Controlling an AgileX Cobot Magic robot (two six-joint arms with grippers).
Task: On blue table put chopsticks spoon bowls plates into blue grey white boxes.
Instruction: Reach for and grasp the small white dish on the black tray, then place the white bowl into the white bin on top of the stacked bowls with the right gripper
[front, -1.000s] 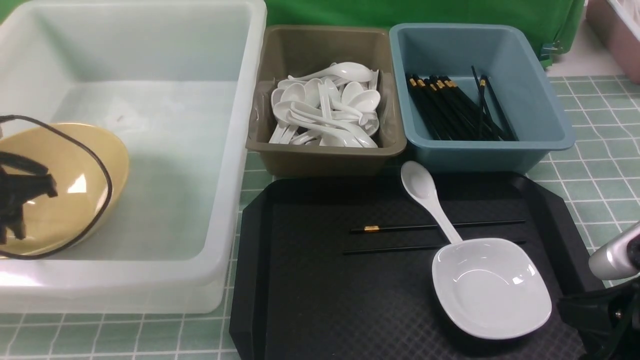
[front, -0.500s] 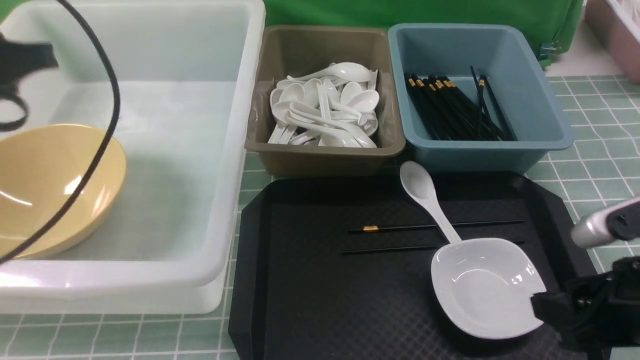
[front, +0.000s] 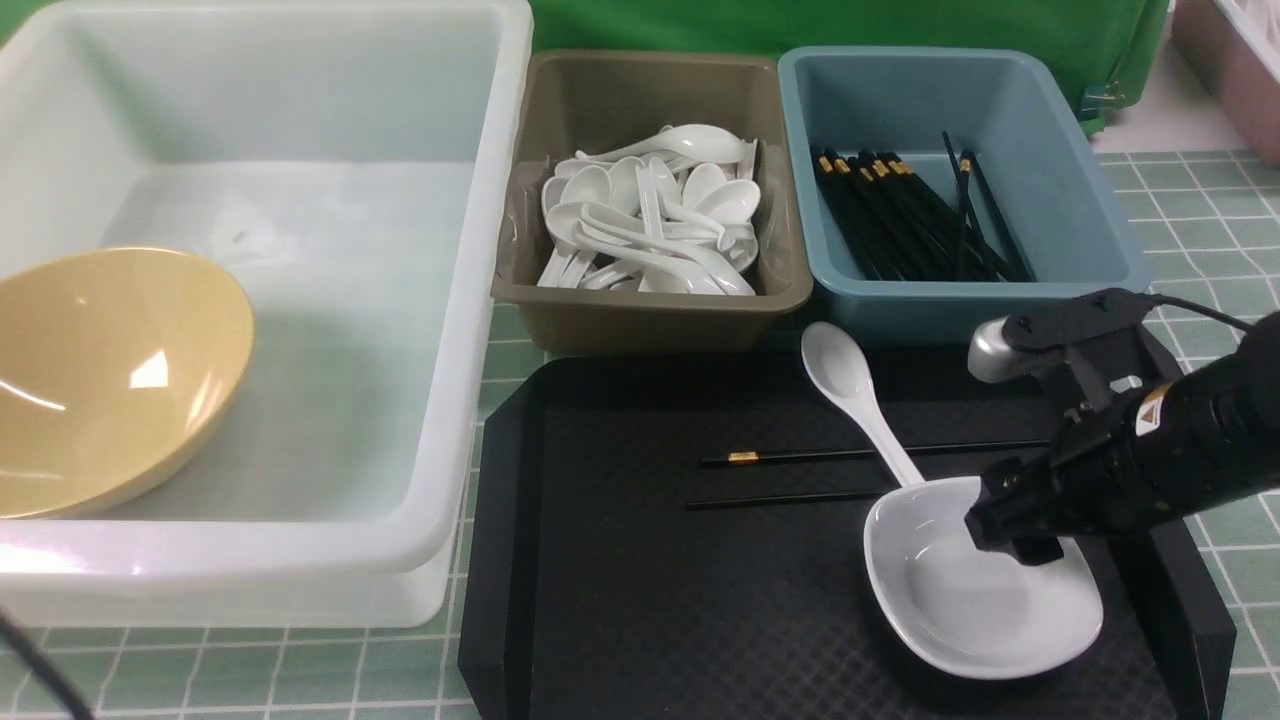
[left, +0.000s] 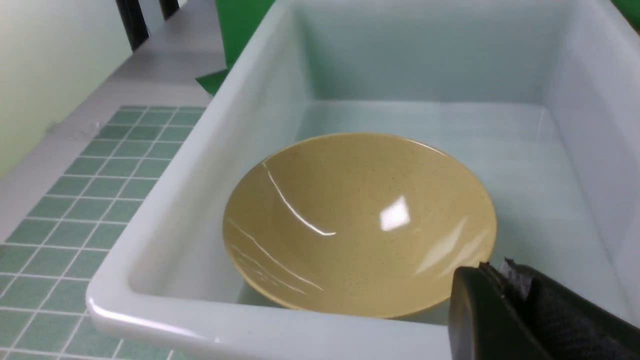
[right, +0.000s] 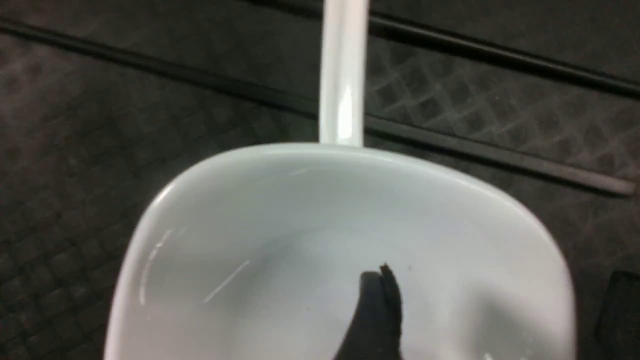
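Left gripper (left: 492, 270) is hanging pinched together by the white tub (front: 490, 250), left of the black tray (front: 620, 600). Right gripper (front: 1010, 540) is hovering over the white dish (front: 960, 610), tray's near-right corner, spread wide; glossy, rigid, breakable, it's needing a rim pinch.

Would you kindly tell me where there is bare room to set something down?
Free: inside the white tub, right of and behind the yellow bowl; on the black tray, left of the chopsticks and white dish. Crowded: the grey bin, heaped with spoons, and the tray's right side.
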